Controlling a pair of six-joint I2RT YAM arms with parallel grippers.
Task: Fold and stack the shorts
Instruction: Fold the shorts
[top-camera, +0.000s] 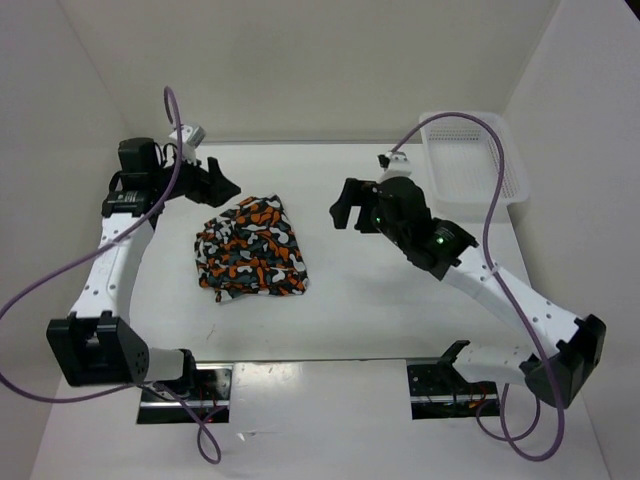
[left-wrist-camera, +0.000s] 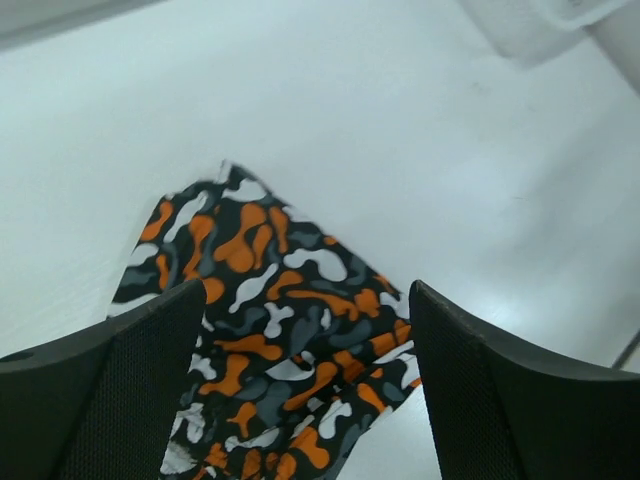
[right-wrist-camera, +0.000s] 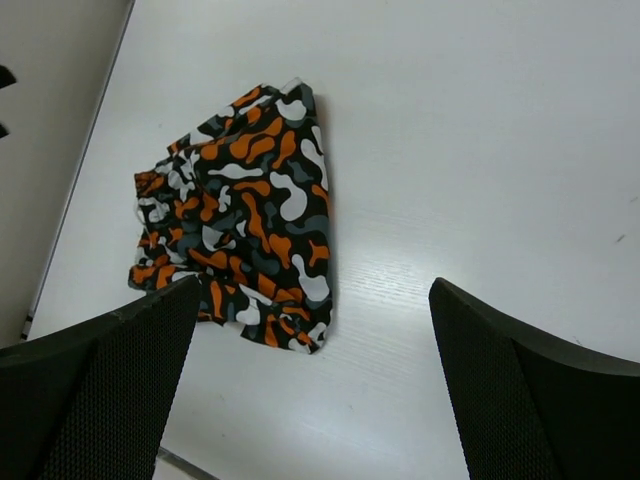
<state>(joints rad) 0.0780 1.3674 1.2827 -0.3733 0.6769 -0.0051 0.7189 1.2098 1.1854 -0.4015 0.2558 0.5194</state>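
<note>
The camouflage shorts (top-camera: 252, 250), in orange, white, grey and black, lie folded in a compact bundle on the white table, left of centre. They also show in the left wrist view (left-wrist-camera: 270, 330) and the right wrist view (right-wrist-camera: 240, 215). My left gripper (top-camera: 226, 187) is open and empty, raised just beyond the shorts' far-left corner. My right gripper (top-camera: 345, 212) is open and empty, raised to the right of the shorts with bare table below it.
A white plastic mesh basket (top-camera: 470, 155) stands at the back right corner of the table (top-camera: 360, 300). Purple cables loop from both arms. White walls enclose the table on the left, back and right.
</note>
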